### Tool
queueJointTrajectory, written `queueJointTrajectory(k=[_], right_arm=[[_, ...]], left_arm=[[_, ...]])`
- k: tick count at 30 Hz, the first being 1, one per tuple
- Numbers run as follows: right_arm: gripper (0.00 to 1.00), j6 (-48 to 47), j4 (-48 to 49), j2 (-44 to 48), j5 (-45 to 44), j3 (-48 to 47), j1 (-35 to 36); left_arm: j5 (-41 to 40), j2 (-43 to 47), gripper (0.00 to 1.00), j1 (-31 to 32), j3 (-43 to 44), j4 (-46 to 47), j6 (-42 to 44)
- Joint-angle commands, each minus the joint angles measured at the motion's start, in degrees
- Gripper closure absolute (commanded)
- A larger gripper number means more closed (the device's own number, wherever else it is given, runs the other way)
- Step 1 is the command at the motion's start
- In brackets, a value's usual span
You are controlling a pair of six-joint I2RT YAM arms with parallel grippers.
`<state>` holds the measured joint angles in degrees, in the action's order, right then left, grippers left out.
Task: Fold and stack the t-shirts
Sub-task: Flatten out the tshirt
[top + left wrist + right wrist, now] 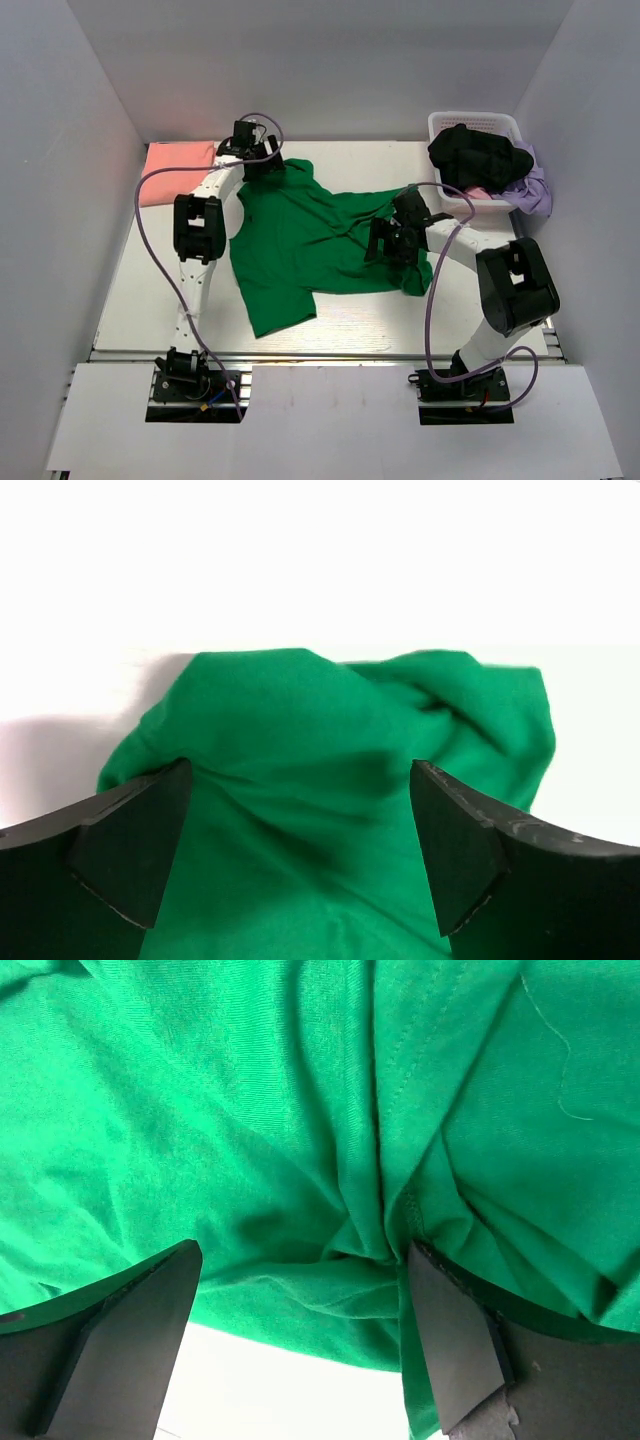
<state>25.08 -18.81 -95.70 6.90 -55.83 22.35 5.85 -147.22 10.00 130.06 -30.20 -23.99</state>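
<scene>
Work is centring on the green t-shirt (300, 250), which is lying across the middle of the table (350, 325), spread out but far from smooth. The left gripper (298, 815) is hovering over the shirt's far left corner with its jaws standing wide apart and holding nothing; a bunched lobe of cloth is showing between them. The right gripper (300, 1295) is sitting low at the shirt's right edge, its jaws also spread and empty, straddling a pinched ridge of fabric and a stitched seam.

Judging from this, the step in hand is taking hold of the shirt at two opposite edges so it can be drawn flat before folding. Doing it well is likely meaning that each gripper is catching one layer right at the hem rather than a gathered heap, and that both are pulling away from the shirt's middle together, so the creases are running out instead of tightening. Closing on the ridge under the right jaws is risking a doubled grip.

The shirt is looking bright, soft and matt, with folds fanning from its centre toward its right edge and one corner trailing toward the near left. The pink t-shirt (178, 165) is lying as a compact flat shape just beyond the green shirt's far left corner, apart from it.
</scene>
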Motion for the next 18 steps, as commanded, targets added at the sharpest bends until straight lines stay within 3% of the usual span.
queueJointTrajectory(k=[1, 8, 14, 18], right_arm=[[0.11, -2.3, -3.7, 0.8, -2.7, -1.4, -0.3], [0.11, -8.7, -4.8, 4.8, -3.2, -3.3, 0.3], [0.1, -10.9, -5.9, 15.1, -5.5, -1.8, 0.9], [0.12, -7.7, -12.3, 17.6, -11.5, 0.8, 0.9]], left_arm=[[8.2, 7.8, 0.0, 1.2, -5.2, 8.9, 2.7], [5.1, 19.4, 0.0, 3.1, -11.6, 2.0, 9.3], [2.6, 36.3, 0.0, 4.8, -31.9, 5.7, 10.4], [-2.1, 42.7, 0.0, 8.1, -41.7, 1.9, 9.3]])
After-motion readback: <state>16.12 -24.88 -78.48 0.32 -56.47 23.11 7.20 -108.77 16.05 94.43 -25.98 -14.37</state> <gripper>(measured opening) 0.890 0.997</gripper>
